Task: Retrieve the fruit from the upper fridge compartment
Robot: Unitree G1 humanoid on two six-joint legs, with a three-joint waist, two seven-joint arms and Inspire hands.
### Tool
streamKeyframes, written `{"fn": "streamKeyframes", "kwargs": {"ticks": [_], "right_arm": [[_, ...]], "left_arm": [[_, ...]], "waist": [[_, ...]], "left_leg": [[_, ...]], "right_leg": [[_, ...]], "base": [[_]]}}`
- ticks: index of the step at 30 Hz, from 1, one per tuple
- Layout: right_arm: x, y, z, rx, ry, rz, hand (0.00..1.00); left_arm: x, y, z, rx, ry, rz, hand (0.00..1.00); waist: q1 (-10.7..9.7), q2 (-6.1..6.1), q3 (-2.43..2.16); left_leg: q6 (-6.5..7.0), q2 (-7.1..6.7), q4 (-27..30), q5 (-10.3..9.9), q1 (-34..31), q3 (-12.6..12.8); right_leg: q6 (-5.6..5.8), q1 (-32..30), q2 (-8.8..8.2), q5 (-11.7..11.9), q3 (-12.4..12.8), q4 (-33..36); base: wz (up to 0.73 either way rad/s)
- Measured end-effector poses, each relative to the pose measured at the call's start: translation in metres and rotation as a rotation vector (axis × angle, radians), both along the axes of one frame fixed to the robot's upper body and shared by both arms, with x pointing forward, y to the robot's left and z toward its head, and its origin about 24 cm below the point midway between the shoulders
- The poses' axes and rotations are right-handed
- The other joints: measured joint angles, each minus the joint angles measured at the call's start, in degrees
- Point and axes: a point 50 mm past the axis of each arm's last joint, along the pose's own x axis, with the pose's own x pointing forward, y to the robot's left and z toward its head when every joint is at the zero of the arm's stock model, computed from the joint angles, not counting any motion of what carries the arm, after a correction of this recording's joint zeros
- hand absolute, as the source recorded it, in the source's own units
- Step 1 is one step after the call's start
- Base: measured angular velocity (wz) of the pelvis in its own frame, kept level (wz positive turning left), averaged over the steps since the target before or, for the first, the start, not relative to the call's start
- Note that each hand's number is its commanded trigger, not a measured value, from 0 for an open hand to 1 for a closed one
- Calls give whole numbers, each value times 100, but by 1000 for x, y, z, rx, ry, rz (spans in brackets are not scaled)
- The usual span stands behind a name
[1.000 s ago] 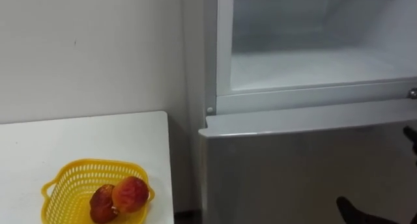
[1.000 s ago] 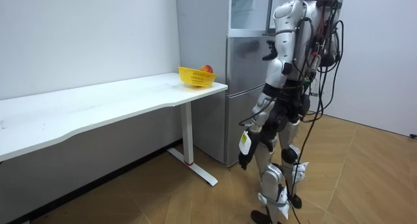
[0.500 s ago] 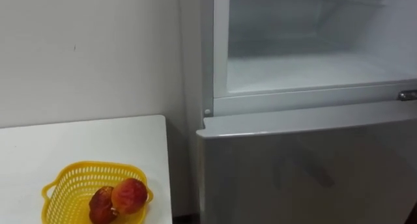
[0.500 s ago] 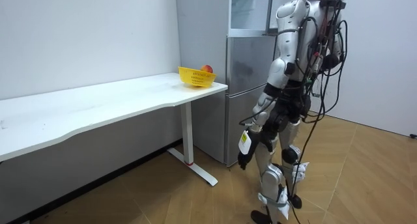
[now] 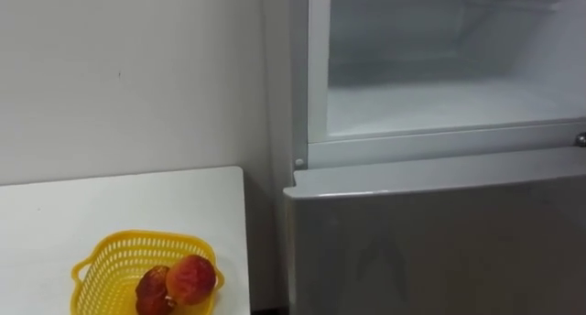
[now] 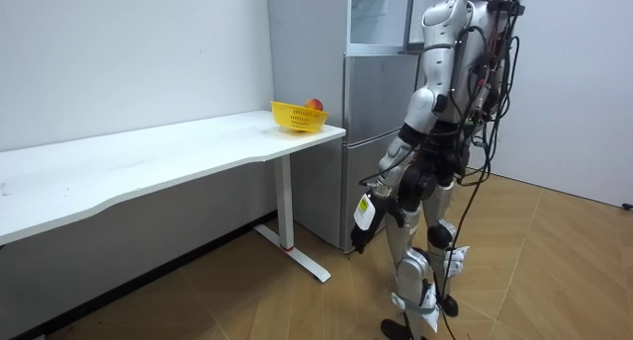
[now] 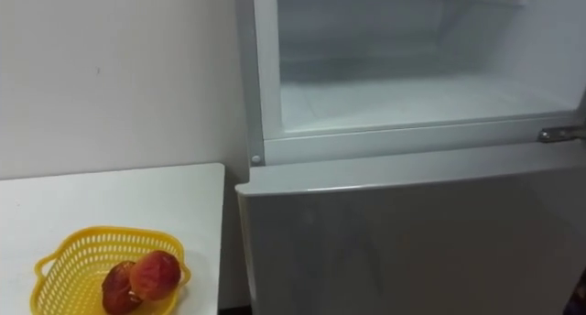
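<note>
The fridge's upper compartment [image 5: 439, 86] stands open in front of me, its white shelf [image 7: 412, 100] bare in the part I see. To my left a yellow basket [image 5: 105, 260] sits on the white table [image 5: 82, 210], holding a red-orange peach [image 5: 190, 278] and a darker fruit [image 5: 151, 287]. In the room view I stand upright facing the fridge [image 6: 371, 132]. My left hand [image 6: 358, 237] hangs low beside my thigh, fingers relaxed, holding nothing.
The closed grey lower fridge door [image 5: 439, 242] is directly ahead, with a metal hinge [image 7: 558, 133] at its top right. The long white table [image 6: 148, 157] runs along the wall to the room view's left. Behind me lies wooden floor [image 6: 554, 271].
The dark right hand that was raised by the fridge door a second ago has dropped out of the eye view. My left arm swung slightly forward. The view shifted a little.
</note>
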Motion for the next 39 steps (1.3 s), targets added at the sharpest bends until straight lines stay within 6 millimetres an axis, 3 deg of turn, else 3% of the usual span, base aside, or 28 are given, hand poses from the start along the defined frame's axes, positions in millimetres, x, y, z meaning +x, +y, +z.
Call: {"fn": "streamKeyframes", "kwargs": {"ticks": [8,14,17,23,24,28,30,35,39], "right_arm": [[-11,5,-9,150,82,-155,0],[-20,6,-11,257,63,-428,0],[-32,6,-12,311,46,-678,0],[-55,-1,-10,397,-136,-1353,0],[-56,-5,-9,406,-188,-1484,0],[-50,-22,-4,422,-357,-1804,0],[-44,-30,-1,424,-408,-1885,0],[-17,-60,13,402,-500,-1937,0],[17,-109,48,375,-700,-1929,0]], "left_arm": [[-10,5,0,14,30,60,0],[-27,6,0,6,53,164,0],[-38,4,0,1,72,214,0],[-47,14,3,31,45,357,0],[-51,16,4,49,47,379,0],[-56,23,7,83,23,474,0],[-54,24,7,90,12,496,0],[-47,27,9,99,-17,488,0],[-43,38,16,135,-66,476,0]], "waist": [[156,-48,20],[207,-84,22],[115,-91,28],[-61,-71,19],[-164,-67,15],[-336,-64,-1],[-434,-90,-13],[-518,-170,-37],[-622,-249,-19]], "left_leg": [[-5,-10,47,-3,7,-154],[-16,-20,69,-10,47,-267],[-17,-38,100,-11,35,-366],[-14,-76,99,-14,66,-464],[-13,-84,97,-14,67,-485],[-13,-88,90,-13,112,-411],[-12,-92,90,-13,89,-402],[-7,-92,93,-9,5,-290],[-7,-94,93,-9,-8,-236]], "right_leg": [[-4,117,-1,-3,-98,-75],[-13,228,1,-22,-182,-91],[-12,280,-23,-42,-303,-96],[-2,329,-55,-129,-352,-65],[0,344,-59,-130,-366,-41],[7,323,-70,-161,-288,20],[10,283,-76,-163,-278,28],[12,101,-86,-171,-202,155],[20,45,-90,-181,-153,195]], "base": [[10],[10],[18],[8],[6],[-6],[-7],[-9],[-6]]}}
